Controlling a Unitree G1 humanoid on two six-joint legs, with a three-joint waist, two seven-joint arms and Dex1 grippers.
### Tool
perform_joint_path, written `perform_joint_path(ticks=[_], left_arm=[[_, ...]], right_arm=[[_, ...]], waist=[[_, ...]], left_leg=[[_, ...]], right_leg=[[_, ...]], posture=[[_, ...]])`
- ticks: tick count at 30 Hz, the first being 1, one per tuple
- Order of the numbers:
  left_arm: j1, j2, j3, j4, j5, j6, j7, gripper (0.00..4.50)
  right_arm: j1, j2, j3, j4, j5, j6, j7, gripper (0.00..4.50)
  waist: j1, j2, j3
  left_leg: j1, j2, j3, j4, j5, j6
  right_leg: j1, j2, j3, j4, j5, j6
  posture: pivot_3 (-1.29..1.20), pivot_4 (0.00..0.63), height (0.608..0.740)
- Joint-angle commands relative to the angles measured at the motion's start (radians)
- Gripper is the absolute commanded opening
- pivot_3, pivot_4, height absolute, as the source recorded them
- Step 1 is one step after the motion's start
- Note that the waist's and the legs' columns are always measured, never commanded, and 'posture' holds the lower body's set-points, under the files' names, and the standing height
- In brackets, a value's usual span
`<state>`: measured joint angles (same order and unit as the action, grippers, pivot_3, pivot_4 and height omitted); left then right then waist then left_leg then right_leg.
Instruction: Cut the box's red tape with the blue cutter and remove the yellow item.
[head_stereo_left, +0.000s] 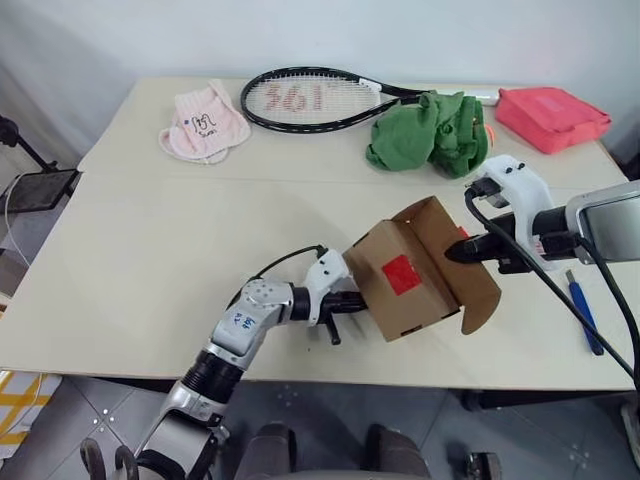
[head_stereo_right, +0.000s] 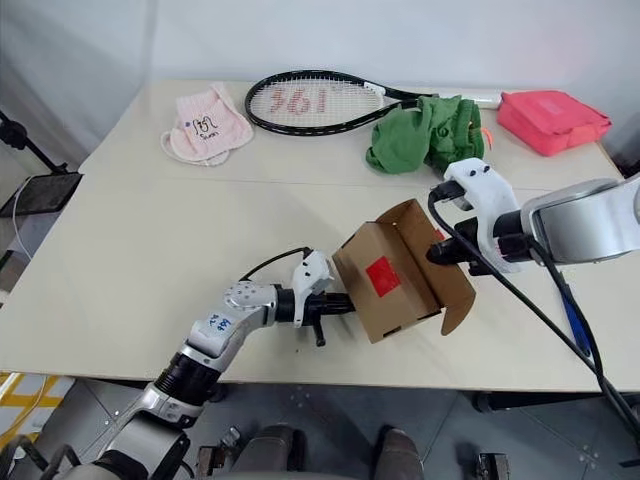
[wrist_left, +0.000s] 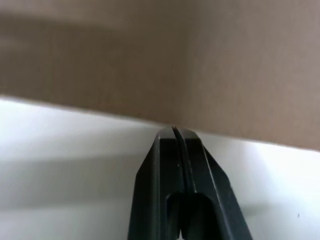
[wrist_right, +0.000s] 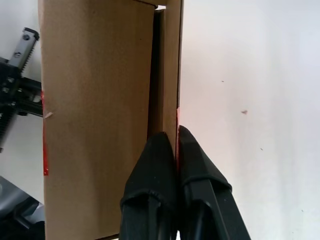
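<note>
1. Pinching a raised flap, the right tool (wrist_right: 176, 137) grasps the box (head_stereo_left: 400, 290), red tape showing at its fingertips.
2. Box sits tilted near the desk's (head_stereo_left: 150, 260) front edge, flaps open toward the right arm, with a red tape (head_stereo_left: 401, 273) square on its front face.
3. Left tool (wrist_left: 176, 134) is clenched on nothing, its tip at the box's left wall.
4. Blue cutter (head_stereo_left: 583, 311) lies on the desk right of the box, apart from it.
5. Racket (head_stereo_left: 310, 98), green cloth (head_stereo_left: 430, 132), pink cloth (head_stereo_left: 204, 124) and red pouch (head_stereo_left: 550, 116) lie at the far side.
</note>
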<state>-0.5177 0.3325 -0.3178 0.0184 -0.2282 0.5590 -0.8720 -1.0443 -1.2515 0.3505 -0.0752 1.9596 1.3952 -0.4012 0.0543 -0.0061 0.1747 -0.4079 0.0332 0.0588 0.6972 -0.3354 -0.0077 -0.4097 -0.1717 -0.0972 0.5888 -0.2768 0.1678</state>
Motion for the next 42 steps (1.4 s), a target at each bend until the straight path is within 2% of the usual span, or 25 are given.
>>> perform_joint_path(ticks=[1, 4, 7, 13, 20, 32, 42], left_arm=[[0.032, 0.135, 0.057, -0.129, -0.11, 0.134, -0.135, 0.0], [0.033, 0.214, 0.133, -0.202, -0.237, 0.223, -0.215, 0.0], [0.007, 0.151, 0.197, -0.197, -0.288, 0.21, -0.162, 0.0], [-0.037, -0.006, 0.189, -0.138, -0.235, 0.102, -0.034, 0.0], [-0.067, -0.086, 0.107, -0.017, -0.133, -0.002, 0.032, 0.0], [-0.087, -0.14, 0.099, 0.103, -0.066, -0.079, 0.069, 0.0], [-0.051, -0.136, 0.108, 0.092, -0.055, -0.086, 0.081, 0.0]], right_arm=[[0.014, -0.016, -0.016, 0.0, 0.01, -0.02, -0.041, 0.02], [0.021, -0.008, -0.02, 0.006, 0.004, -0.024, -0.057, 0.02], [0.021, 0.005, -0.021, 0.009, -0.004, -0.026, -0.066, 0.02], [0.017, 0.019, -0.026, 0.014, -0.024, -0.015, -0.067, 0.02], [0.01, 0.035, -0.029, 0.022, -0.039, -0.01, -0.068, 0.02], [-0.03, 0.047, -0.024, 0.036, 0.013, -0.01, -0.069, 0.02], [-0.092, 0.112, -0.011, 0.072, 0.013, 0.005, -0.042, 0.02]], waist=[[-0.01, 0.0, 0.0], [-0.022, 0.001, 0.001], [-0.012, 0.001, 0.001], [-0.006, 0.001, 0.001], [-0.008, 0.001, 0.001], [-0.004, 0.001, 0.001], [-0.005, 0.001, 0.001]], left_leg=[[0.0, 0.0, 0.001, 0.0, 0.0, 0.0], [0.0, 0.001, 0.002, 0.0, 0.0, 0.0], [0.0, 0.001, 0.002, 0.001, 0.0, 0.0], [0.0, 0.0, 0.002, 0.001, 0.0, 0.0], [0.0, 0.001, 0.004, 0.001, 0.0, 0.0], [0.0, 0.0, 0.004, 0.001, 0.0, 0.0], [0.0, 0.001, 0.004, 0.001, 0.0, 0.0]], right_leg=[[-0.001, 0.0, 0.0, 0.0, 0.0, 0.0], [-0.002, 0.0, 0.001, 0.001, 0.0, 0.0], [-0.001, -0.001, 0.001, 0.001, 0.0, 0.0], [-0.001, -0.001, 0.0, 0.001, 0.0, 0.0], [-0.001, -0.001, 0.0, 0.001, 0.0, 0.0], [-0.001, -0.001, 0.0, 0.001, 0.0, 0.0], [-0.001, -0.001, 0.0, 0.001, 0.001, 0.0]], posture=[[0.0, 0.15, 0.74], [0.0, 0.15, 0.74], [0.0, 0.15, 0.74], [0.0, 0.15, 0.74], [0.0, 0.15, 0.74], [0.0, 0.15, 0.74], [0.0, 0.15, 0.74]])
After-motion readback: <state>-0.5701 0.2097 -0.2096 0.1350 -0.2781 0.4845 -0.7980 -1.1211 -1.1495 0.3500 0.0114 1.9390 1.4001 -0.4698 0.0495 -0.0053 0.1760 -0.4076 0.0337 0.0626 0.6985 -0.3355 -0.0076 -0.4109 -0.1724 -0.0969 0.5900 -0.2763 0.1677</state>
